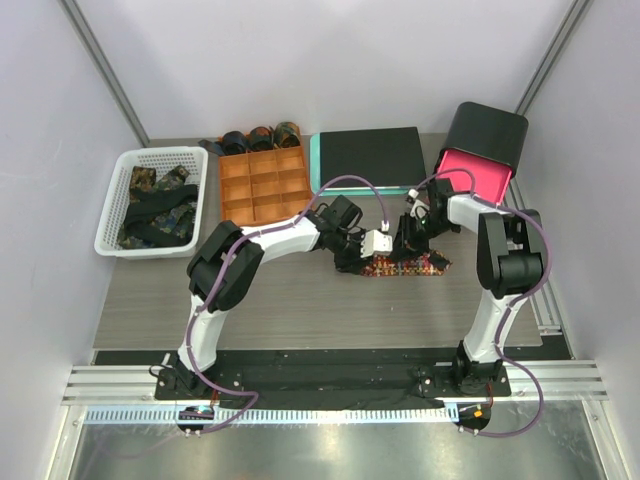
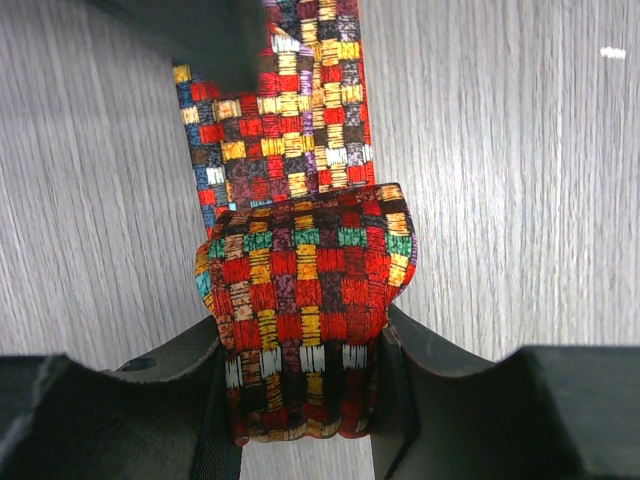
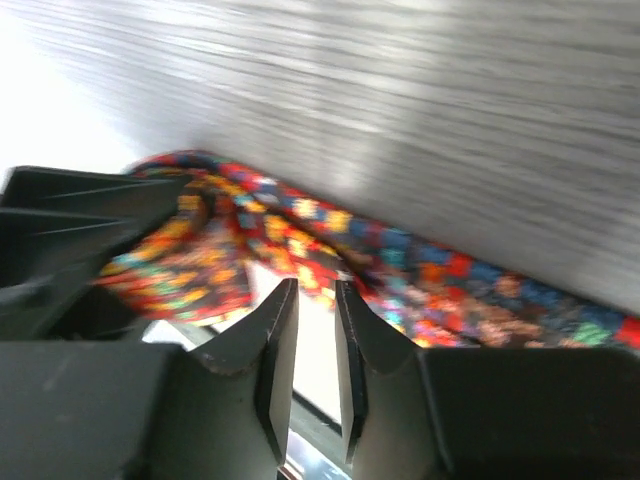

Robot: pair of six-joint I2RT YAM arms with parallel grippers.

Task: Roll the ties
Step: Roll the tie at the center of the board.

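The red-orange checked tie (image 1: 405, 266) lies mid-table between both arms. Its end is wound into a short fat roll (image 2: 305, 300), and my left gripper (image 2: 305, 400) is shut on that roll, one finger on each side. The unrolled length (image 2: 290, 120) runs away flat on the wood. In the top view the left gripper (image 1: 362, 250) sits at the tie's left end. My right gripper (image 3: 315, 290) hovers just short of the tie (image 3: 420, 275), jaws a narrow gap apart with nothing between them. From above, the right gripper (image 1: 408, 232) is just behind the tie.
A white basket (image 1: 125, 170) at the left holds dark patterned ties (image 1: 155, 205). An orange compartment tray (image 1: 262, 185) stands behind the arms, with dark rolls (image 1: 260, 137) along its far edge. A black pad (image 1: 365, 155) and a black box with a pink inside (image 1: 485, 150) sit at the back right.
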